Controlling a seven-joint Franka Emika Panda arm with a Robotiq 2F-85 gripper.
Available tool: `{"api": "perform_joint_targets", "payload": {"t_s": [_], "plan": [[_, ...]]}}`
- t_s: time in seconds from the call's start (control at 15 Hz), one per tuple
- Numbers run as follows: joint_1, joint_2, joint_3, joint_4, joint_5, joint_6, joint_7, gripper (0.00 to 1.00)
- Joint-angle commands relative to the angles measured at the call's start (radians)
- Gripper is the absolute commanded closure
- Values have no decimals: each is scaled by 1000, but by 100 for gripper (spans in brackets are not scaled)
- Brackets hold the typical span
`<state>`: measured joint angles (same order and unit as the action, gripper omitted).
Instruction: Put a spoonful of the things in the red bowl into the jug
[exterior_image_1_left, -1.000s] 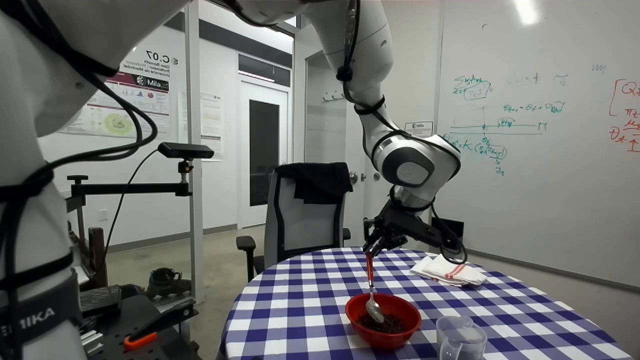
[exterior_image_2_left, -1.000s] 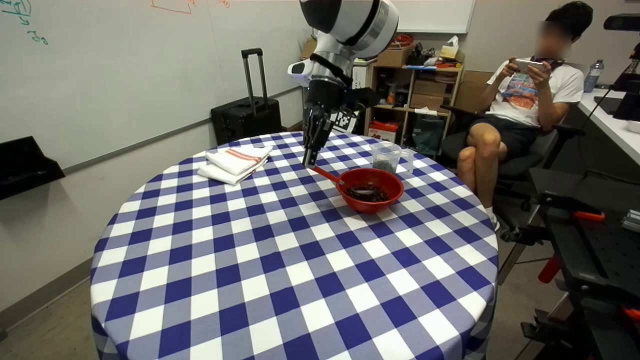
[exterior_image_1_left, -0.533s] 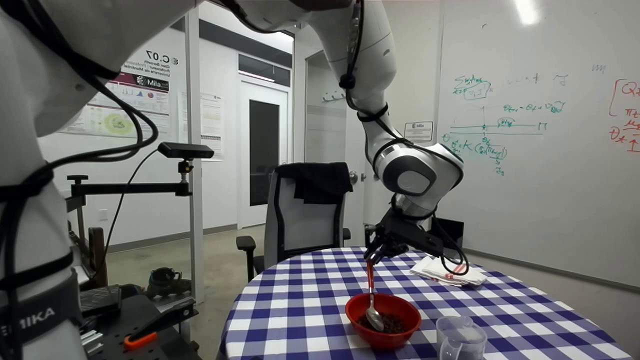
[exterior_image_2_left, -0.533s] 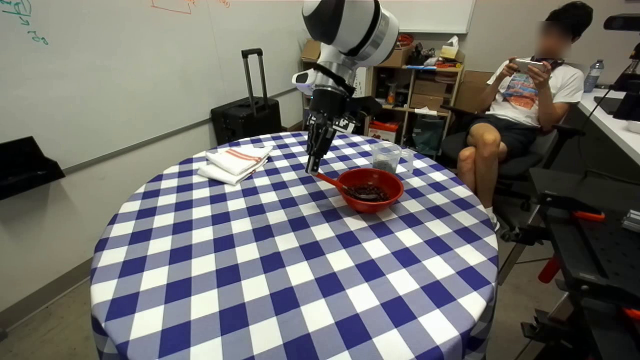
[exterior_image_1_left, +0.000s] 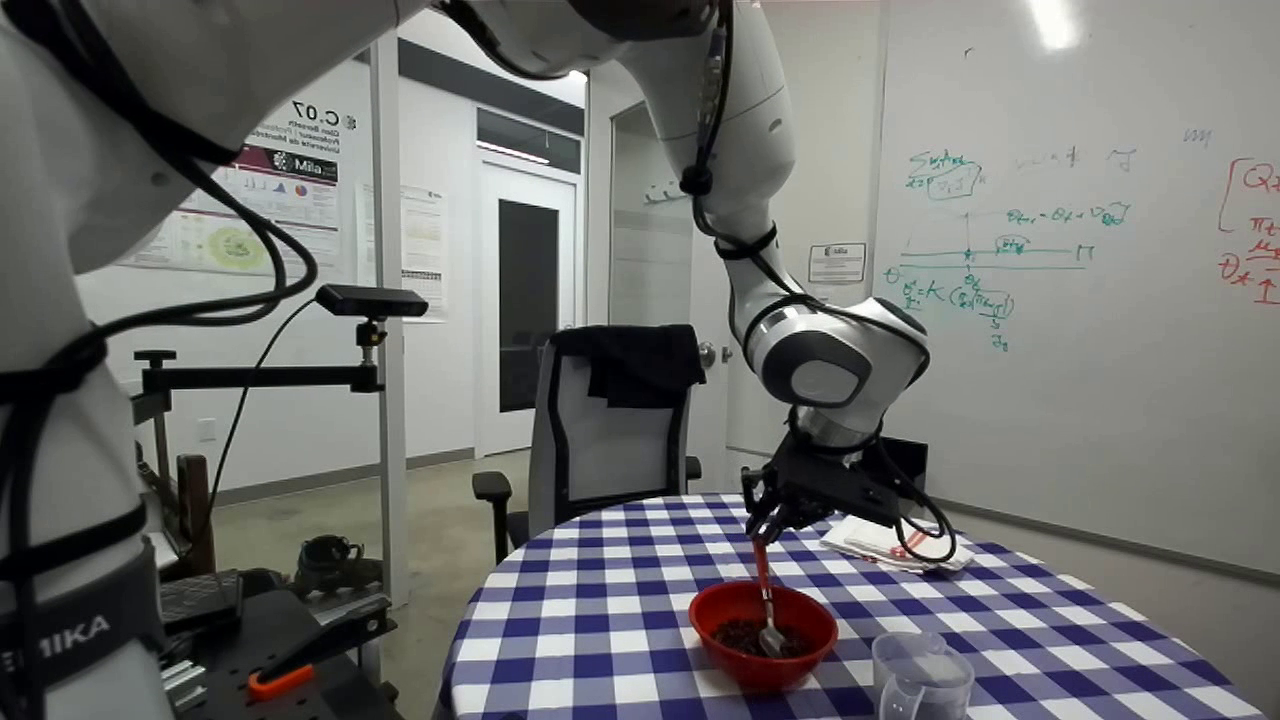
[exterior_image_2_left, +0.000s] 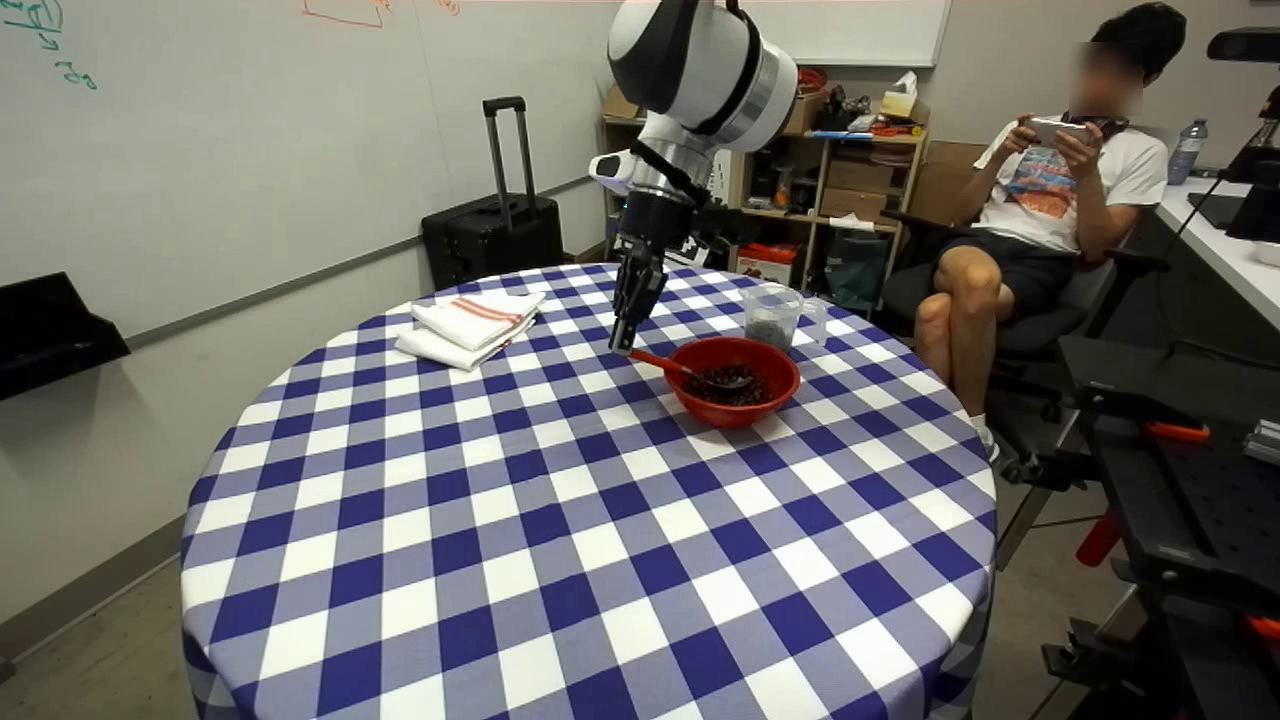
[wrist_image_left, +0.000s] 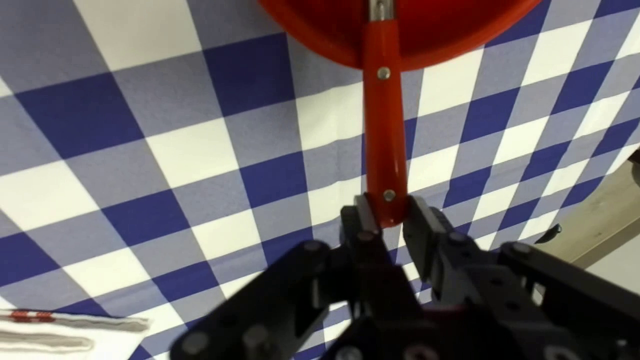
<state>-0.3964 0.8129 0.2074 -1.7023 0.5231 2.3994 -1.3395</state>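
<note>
The red bowl (exterior_image_1_left: 760, 677) stands on the checkered table and also shows in an exterior view (exterior_image_2_left: 730, 413). It holds small dark pieces (exterior_image_1_left: 738, 634). My gripper (wrist_image_left: 387, 210) is shut on the end of the red handle of a spoon (wrist_image_left: 384, 125). The spoon slants over the bowl's rim, and its metal head (exterior_image_2_left: 728, 380) is among the dark pieces. Whether it carries any is unclear. In an exterior view the gripper (exterior_image_2_left: 622, 340) is beside the bowl, low over the table. The clear jug (exterior_image_1_left: 922, 672) stands close to the bowl; an exterior view (exterior_image_2_left: 772, 318) shows something greyish low in it.
A folded white cloth with red stripes (exterior_image_2_left: 470, 325) lies on the table (exterior_image_2_left: 560, 540) beyond the gripper. A chair (exterior_image_1_left: 615, 440) stands at the table's edge. A person (exterior_image_2_left: 1060, 190) sits behind the table. A whiteboard (exterior_image_1_left: 1080, 400) covers the wall.
My gripper has come lower with the spoon. The spoon's head has swept across the bowl toward the jug's side in an exterior view. The bowl has shifted slightly. The jug has not moved.
</note>
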Motion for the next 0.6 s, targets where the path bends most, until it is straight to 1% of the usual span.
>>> {"api": "perform_joint_targets", "payload": {"t_s": [0.0,0.4,0.53], "plan": [[4,13,-4,-6,-1,62,-8,95],[7,-1,-4,-44,-13,155,8,95],[18,-11,-10,-64,-23,207,24,95]]}}
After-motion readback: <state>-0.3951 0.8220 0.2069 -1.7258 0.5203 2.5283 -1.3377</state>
